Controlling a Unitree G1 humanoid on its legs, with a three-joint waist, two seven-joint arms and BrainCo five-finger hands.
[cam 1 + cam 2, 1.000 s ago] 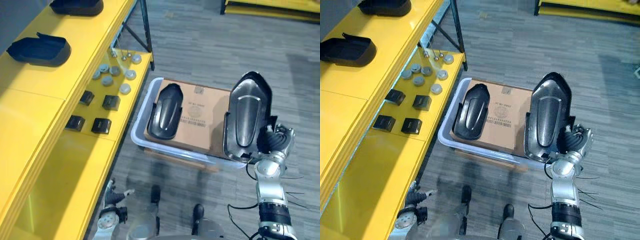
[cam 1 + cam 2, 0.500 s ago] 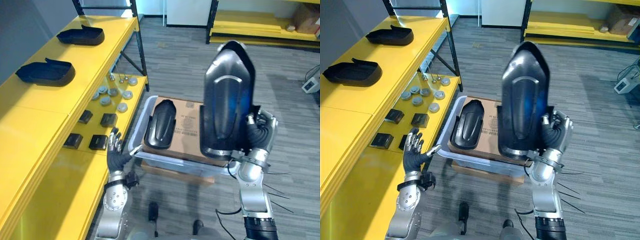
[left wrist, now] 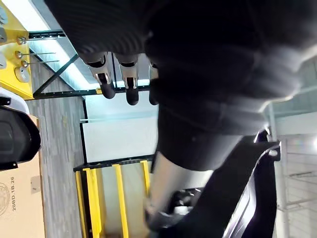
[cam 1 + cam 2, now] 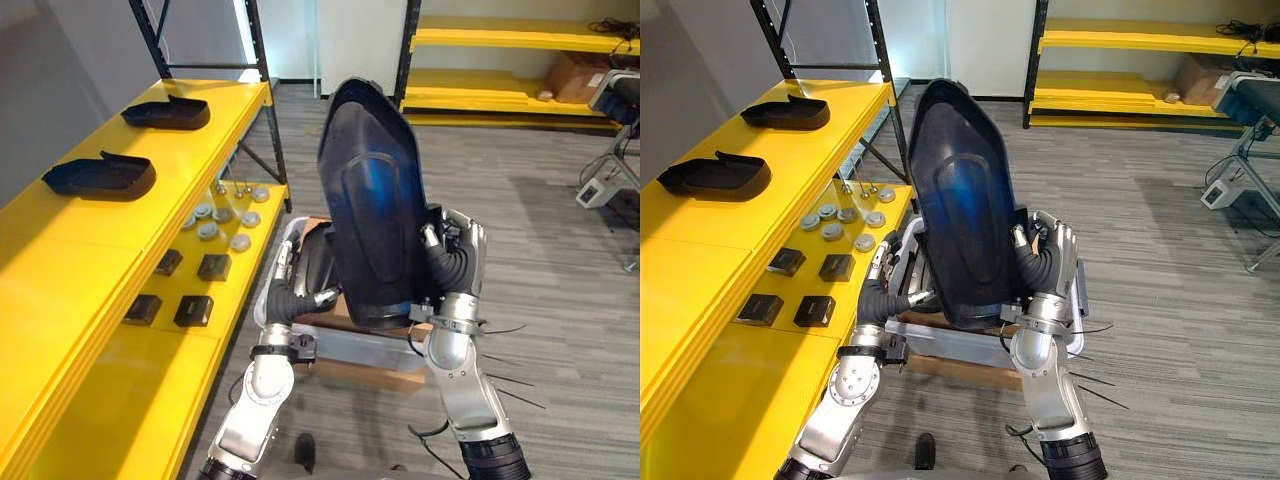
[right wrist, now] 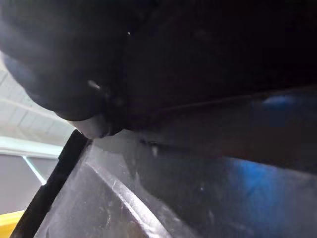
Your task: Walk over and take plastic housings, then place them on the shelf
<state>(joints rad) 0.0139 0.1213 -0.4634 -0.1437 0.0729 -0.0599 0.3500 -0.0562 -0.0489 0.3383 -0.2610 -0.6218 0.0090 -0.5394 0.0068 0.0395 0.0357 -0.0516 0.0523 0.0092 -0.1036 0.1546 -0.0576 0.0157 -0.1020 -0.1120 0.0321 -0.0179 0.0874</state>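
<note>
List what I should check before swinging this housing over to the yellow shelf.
1. Right hand curled round the held housing at its edge: ok.
2. Left hand sharing the load: cannot tell; its fingers stand straight beside the held housing.
3. Held housing upright and above the bin: ok.
4. Bare space on the yellow shelf, nearer than the placed housings: ok.

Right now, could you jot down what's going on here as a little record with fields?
Held item: black housing, upright, in the air
Right robot hand: curled round its right edge
Left robot hand: fingers straight, beside its left edge
Yellow shelf: two housings lying on it
Bin: another housing on a cardboard box
</note>
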